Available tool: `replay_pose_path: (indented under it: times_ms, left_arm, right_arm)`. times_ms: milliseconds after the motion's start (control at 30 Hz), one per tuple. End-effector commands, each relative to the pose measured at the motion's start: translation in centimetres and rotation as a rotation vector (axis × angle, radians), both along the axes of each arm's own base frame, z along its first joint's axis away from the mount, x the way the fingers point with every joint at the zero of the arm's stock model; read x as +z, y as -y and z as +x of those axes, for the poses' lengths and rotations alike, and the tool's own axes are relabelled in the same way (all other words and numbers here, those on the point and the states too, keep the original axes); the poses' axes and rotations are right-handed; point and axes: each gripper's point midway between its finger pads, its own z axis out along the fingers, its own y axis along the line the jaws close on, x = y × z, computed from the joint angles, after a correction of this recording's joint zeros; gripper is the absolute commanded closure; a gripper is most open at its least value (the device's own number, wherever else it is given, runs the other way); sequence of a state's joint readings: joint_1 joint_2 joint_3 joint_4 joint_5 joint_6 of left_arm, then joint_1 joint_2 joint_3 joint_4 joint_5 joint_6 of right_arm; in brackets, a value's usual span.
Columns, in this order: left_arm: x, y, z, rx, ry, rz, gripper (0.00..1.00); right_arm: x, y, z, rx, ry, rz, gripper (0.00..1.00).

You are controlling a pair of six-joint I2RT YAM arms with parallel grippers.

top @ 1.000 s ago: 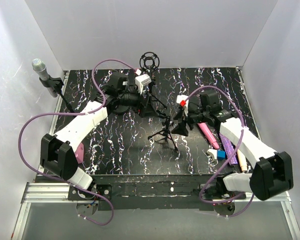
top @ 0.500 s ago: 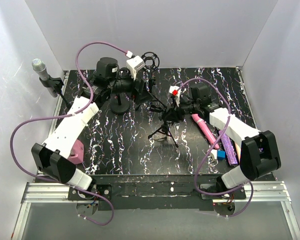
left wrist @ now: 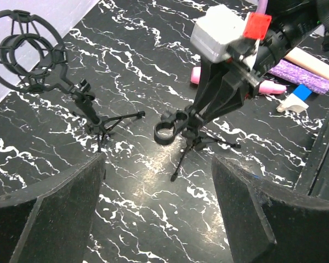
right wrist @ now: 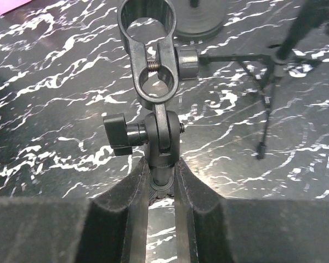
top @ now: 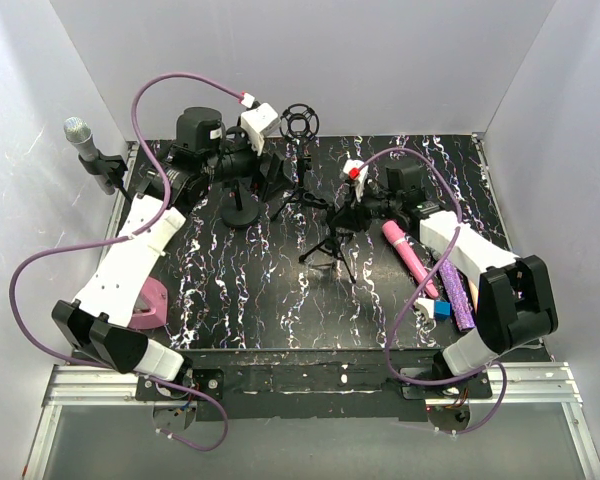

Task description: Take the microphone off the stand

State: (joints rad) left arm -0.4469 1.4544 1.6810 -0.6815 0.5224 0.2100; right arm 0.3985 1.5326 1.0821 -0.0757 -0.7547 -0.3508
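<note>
Fingers [right wrist: 126,208] of the right gripper [right wrist: 161,174] are pressed in on the thin post of a small tripod [right wrist: 163,139]. They pinch it just under the swivel joint with the side knob. Above that joint the tripod's double-ring clip [right wrist: 167,57] lies over sideways, both rings hollow. In the overhead view this gripper sits a little right of centre, with the tripod's legs splayed just below it in the frame. I cannot tell whether every foot touches the black marbled table [top: 230,300].

The left gripper [left wrist: 156,164] hangs above the table with its fingers spread wide, holding nothing. It is at the upper middle of the overhead frame, near a second little tripod that carries a round cage mount [left wrist: 22,55]. A round weighted base [top: 238,215] with a short rod sits just below it in the frame.

Further out, a pink tube [top: 410,255], a purple stick [top: 456,290] and a blue block [top: 442,309] lie along the right side by the right arm.

The microphone [top: 83,145] is at the upper left of the overhead frame, tilted with its silver mesh head up. It is seated in the clip of its stand [top: 108,172] at the table's left edge, well apart from both grippers.
</note>
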Motion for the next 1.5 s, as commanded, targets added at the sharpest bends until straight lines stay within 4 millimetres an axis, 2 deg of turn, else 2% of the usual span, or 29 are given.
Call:
replay_pose_path:
  times_ms: [0,133,267,367,467,533,567,600,667,800,900,1000,1100,1167,1233,1333,1467]
  left_arm:
    - [2.7,-1.4,-0.4,0.025,0.092,0.016,0.22]
    - [3.5,-1.9,-0.3,0.045,0.135,0.031,0.21]
    - [5.2,-4.0,-0.3,0.159,0.179,0.043,0.13]
    - [6.2,-6.6,0.2,0.307,0.2,0.081,0.05]
    - [7.4,-10.2,0.9,0.459,0.282,0.166,0.02]
    - [8.4,-12.9,1.6,0.545,0.336,0.229,0.02]
    - [9.8,-15.5,2.1,0.626,0.364,0.236,0.02]
    - [10.4,-16.7,2.1,0.668,0.372,0.232,0.02]
    - [11.5,-19.4,2.0,0.766,0.383,0.225,0.02]
    - [10.9,-22.2,0.8,0.855,0.373,0.25,0.02]
    - [11.4,-26.4,-0.4,1.024,0.375,0.241,0.02]
    - [11.5,-31.2,-1.8,1.234,0.353,0.201,0.02]
    - [9.7,-35.1,-3.1,1.391,0.27,0.135,0.02]
    - [8.2,-36.7,-3.2,1.452,0.212,0.102,0.02]
    - [7.3,-38.0,-3.1,1.495,0.192,0.083,0.02]
    - [6.0,-38.9,-2.4,1.517,0.188,0.091,0.02]
    - [4.0,-38.7,-0.4,1.47,0.168,0.076,0.02]
  right_arm:
    - [4.3,1.3,4.1,-0.111,0.163,0.076,0.99]
    - [5.1,3.3,7.6,-0.185,0.202,0.089,0.99]
    - [6.2,5.3,12.1,-0.286,0.231,0.113,0.99]
    - [6.6,6.3,14.8,-0.324,0.256,0.116,0.99]
    - [6.1,6.7,16.9,-0.373,0.248,0.114,0.99]
    - [5.3,6.8,17.3,-0.388,0.225,0.11,0.97]
    - [4.6,6.7,16.8,-0.376,0.196,0.101,0.75]
    - [4.4,6.7,16.4,-0.376,0.177,0.097,0.62]
    - [4.2,7.2,15.5,-0.393,0.164,0.084,0.51]
    - [5.3,9.0,13.6,-0.444,0.145,0.09,0.31]
    - [5.5,9.7,11.7,-0.452,0.111,0.084,0.21]
    - [5.9,10.1,9.5,-0.459,0.069,0.087,0.17]
    - [6.6,10.1,7.3,-0.456,0.04,0.103,0.15]
    - [6.7,10.0,5.8,-0.448,-0.004,0.111,0.14]
    - [7.1,9.8,4.8,-0.434,-0.033,0.125,0.13]
    - [7.9,9.4,3.9,-0.408,-0.054,0.139,0.13]
    - [8.7,9.0,3.9,-0.377,-0.059,0.147,0.12]
